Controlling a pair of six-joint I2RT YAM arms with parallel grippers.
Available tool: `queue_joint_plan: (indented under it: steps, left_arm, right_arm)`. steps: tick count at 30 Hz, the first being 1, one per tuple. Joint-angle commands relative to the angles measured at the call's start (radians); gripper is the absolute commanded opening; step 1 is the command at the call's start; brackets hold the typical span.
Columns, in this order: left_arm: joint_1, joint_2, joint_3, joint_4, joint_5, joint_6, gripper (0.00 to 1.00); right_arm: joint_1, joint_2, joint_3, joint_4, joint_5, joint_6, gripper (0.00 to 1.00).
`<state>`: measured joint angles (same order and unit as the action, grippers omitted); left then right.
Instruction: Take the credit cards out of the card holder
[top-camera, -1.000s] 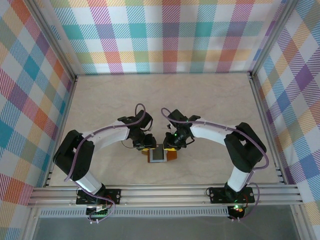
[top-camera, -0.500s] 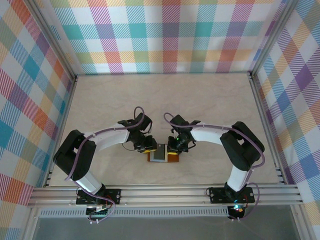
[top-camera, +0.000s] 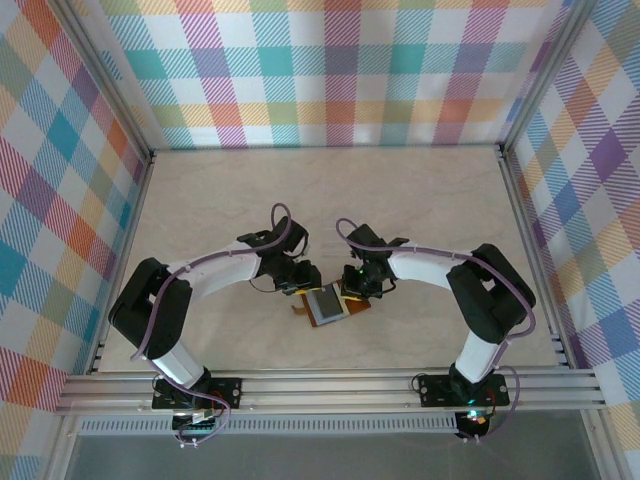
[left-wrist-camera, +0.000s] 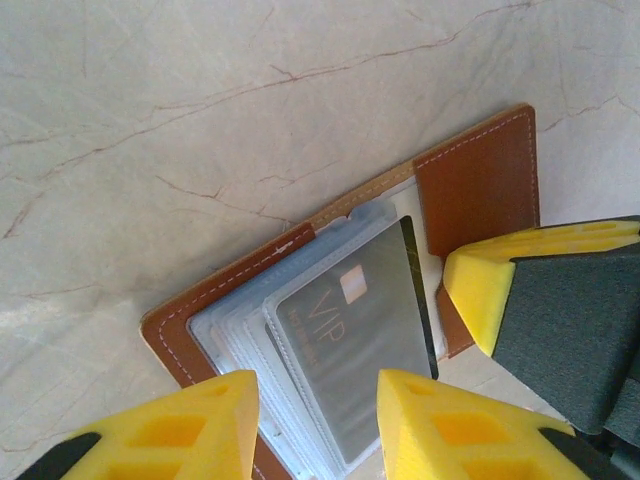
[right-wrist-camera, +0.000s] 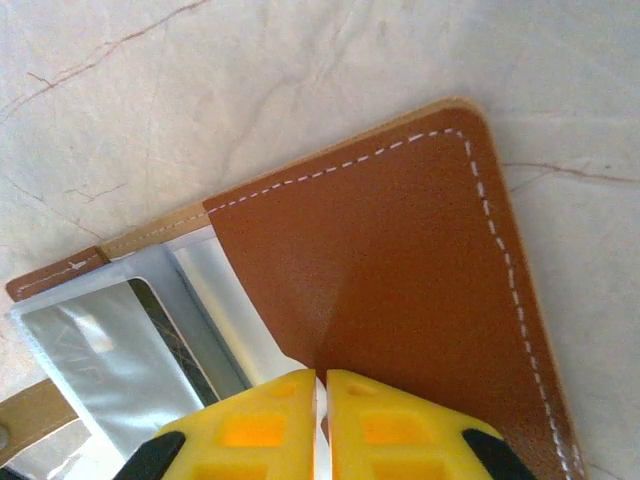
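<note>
The reddish-brown card holder (top-camera: 332, 305) lies open and tilted on the table between both grippers. In the left wrist view its leather cover (left-wrist-camera: 480, 180) frames stacked clear pockets, and the top one holds a grey credit card (left-wrist-camera: 350, 340) marked VIP. My left gripper (top-camera: 308, 285) (left-wrist-camera: 318, 430) is open, its yellow fingers spread over the pockets' near end. My right gripper (top-camera: 352, 292) (right-wrist-camera: 321, 420) is shut on the edge of the holder's leather flap (right-wrist-camera: 400, 270), with a thin pale sliver between the pads. The same grey card (right-wrist-camera: 90, 350) shows beside that flap.
The marble-patterned table (top-camera: 330, 200) stretches away behind the arms, enclosed by plaid walls (top-camera: 330, 70) on three sides. A metal rail (top-camera: 330, 385) runs along the near edge. The holder's strap tab (right-wrist-camera: 30, 415) sticks out at its left side.
The card holder has turned and slid a little to the right. Both grippers shifted right with it, and the right gripper's fingers have come together on the flap.
</note>
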<state>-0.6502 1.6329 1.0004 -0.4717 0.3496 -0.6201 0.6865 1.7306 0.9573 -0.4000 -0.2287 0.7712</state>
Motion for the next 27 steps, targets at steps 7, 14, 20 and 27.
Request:
queue_joint_plan:
  steps: [7, 14, 20, 27]
  left_arm:
    - [-0.047, 0.014, 0.011, -0.055, -0.035, -0.002, 0.38]
    - [-0.066, 0.016, -0.002, -0.071, -0.054, -0.006, 0.39]
    - [-0.069, 0.021, -0.026, -0.057, -0.056, -0.006, 0.38]
    - [-0.067, 0.061, -0.034, -0.019, -0.035, 0.010, 0.34]
  right_arm:
    - [-0.001, -0.048, -0.070, 0.016, -0.080, 0.038, 0.13]
    - [0.015, -0.095, -0.101, 0.022, -0.119, 0.066, 0.14]
    - [0.019, -0.101, -0.100, 0.041, -0.123, 0.077, 0.15]
    - [0.019, -0.111, -0.083, 0.066, -0.104, 0.085, 0.25]
